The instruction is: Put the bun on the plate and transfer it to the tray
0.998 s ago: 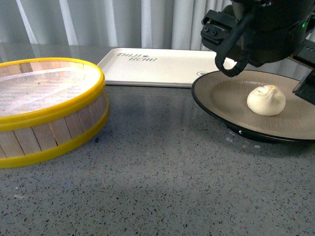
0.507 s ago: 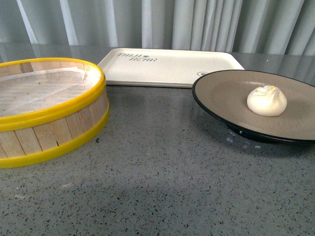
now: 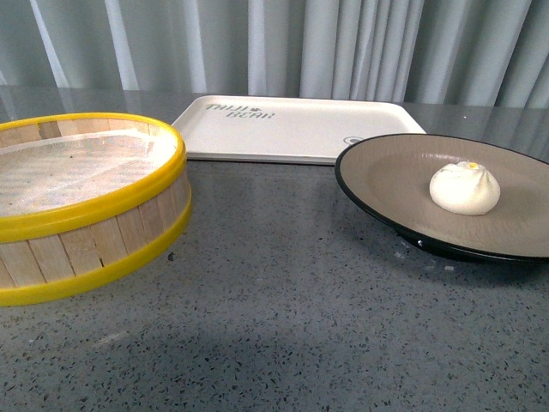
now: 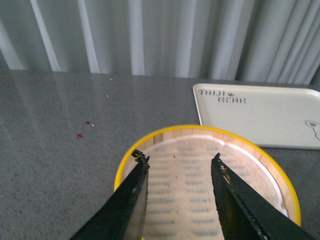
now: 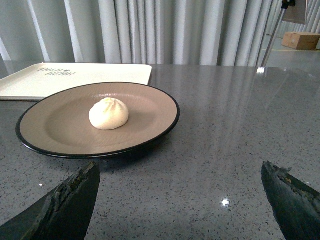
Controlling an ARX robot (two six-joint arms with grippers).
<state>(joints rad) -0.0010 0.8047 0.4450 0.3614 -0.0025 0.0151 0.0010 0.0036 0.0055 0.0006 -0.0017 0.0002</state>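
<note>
Bun step looks done: the bun (image 5: 109, 113) sits on the plate (image 5: 60, 127), just ahead of the wide-open, empty right gripper (image 5: 179, 166). The left gripper (image 4: 178, 156) is open too, over the steamer basket (image 4: 200, 131). Next, I'd guess, grab the plate's rim and carry it to the tray (image 5: 30, 82) beyond.

Lab-like room, grey curtains (image 3: 360, 43), speckled table (image 3: 292, 326)

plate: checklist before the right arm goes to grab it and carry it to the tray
1. Load: the bun rests on the plate, near its middle: ok.
2. Target: the tray has nothing on it where visible: ok.
3. Jaws: the right gripper is open and faces the plate: ok.
4. Contact: right gripper at the plate's rim: not ok, apart from it.
5. Other arm: the left gripper is open above the steamer basket, away from the plate: ok.
</note>
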